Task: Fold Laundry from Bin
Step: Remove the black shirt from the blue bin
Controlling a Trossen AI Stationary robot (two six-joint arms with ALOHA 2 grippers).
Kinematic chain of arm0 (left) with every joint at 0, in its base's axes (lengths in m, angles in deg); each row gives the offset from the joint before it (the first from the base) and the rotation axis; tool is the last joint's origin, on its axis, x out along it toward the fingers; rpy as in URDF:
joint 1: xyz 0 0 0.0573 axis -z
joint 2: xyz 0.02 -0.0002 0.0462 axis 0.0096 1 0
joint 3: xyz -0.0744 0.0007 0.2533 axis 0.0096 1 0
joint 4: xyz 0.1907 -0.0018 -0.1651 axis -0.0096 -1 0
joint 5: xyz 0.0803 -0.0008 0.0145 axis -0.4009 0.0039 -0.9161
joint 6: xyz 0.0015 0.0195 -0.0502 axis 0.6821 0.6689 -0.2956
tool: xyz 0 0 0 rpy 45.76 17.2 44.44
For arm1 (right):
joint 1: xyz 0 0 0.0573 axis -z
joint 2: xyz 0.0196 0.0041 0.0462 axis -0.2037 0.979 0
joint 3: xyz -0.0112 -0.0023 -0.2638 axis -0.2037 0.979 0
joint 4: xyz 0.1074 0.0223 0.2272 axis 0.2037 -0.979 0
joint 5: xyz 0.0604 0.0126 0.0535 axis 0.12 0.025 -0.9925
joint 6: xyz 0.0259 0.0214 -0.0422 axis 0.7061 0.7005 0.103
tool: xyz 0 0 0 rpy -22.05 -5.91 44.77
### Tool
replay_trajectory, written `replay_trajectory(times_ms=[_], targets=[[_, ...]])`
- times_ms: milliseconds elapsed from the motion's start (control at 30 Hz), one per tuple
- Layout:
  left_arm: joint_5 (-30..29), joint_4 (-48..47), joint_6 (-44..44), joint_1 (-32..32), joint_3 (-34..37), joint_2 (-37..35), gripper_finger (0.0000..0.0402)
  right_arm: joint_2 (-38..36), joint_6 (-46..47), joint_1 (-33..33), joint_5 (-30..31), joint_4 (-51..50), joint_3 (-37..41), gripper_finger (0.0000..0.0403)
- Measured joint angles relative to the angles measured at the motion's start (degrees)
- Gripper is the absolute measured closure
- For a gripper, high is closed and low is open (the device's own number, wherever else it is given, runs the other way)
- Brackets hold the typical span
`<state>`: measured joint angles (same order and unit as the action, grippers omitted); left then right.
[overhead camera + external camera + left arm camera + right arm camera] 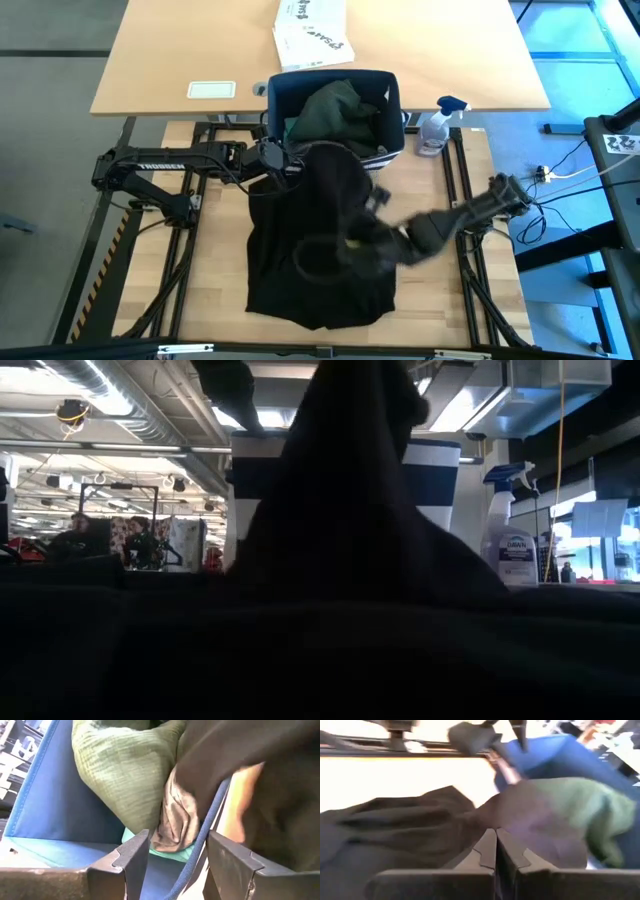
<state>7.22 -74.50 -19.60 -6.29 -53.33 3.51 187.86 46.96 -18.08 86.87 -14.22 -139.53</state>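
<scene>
The navy bin (385,100) stands at the table's far middle, with a dark green garment (335,110) heaped inside. A black garment (320,270) reaches from the bin's near wall down onto the table; in the low view it rises in a peak (345,490). My left gripper (278,160) is at the bin's near left corner, open. The bin's rim (202,845) runs between its fingers; I cannot tell whether they touch it. My right gripper (362,245) is over the black garment, shut on it. My right gripper has its two fingers (487,847) shut together on a raised fold of the black garment (492,817), near the garment's middle. It comes slanting down from the table's right side. Creases run to the fingertips. One layer or several, I cannot tell. The rest lies on the table.
A spray bottle (437,128) stands just right of the bin. Behind the bin a tan tabletop (180,50) carries a white printed box (310,35) and a white card (211,90). Bare wooden table (210,290) shows left and right of the black garment.
</scene>
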Motion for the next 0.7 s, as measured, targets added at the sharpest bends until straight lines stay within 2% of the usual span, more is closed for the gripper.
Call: replay_trajectory(times_ms=[167, 333, 500, 600, 700], targets=[[-0.09, 0.0, -0.02, 0.0, 0.0, 0.0, 0.0212, 0.0, 14.07, -8.31, -2.93, -5.65, 0.02, 0.0402], [-0.09, 0.5, -0.33, 0.04, 0.02, 0.0, 0.0212, 0.0, 24.29, -11.85, -3.51, -11.99, 0.04, 0.0402], [-0.15, 0.84, -0.57, 1.39, 0.02, 0.01, 0.0212, 0.0, 29.93, -11.81, -11.42, -18.15, 0.04, 0.0403], [-0.13, 0.85, -0.54, 2.27, 0.02, 0.02, 0.0212, 0.0, 30.37, -11.81, -10.27, -21.04, 0.04, 0.0396], [-0.13, 0.83, -0.31, 2.92, 0.02, 0.02, 0.0212, -0.22, 29.34, -11.77, -7.24, -24.83, 0.04, 0.0373]])
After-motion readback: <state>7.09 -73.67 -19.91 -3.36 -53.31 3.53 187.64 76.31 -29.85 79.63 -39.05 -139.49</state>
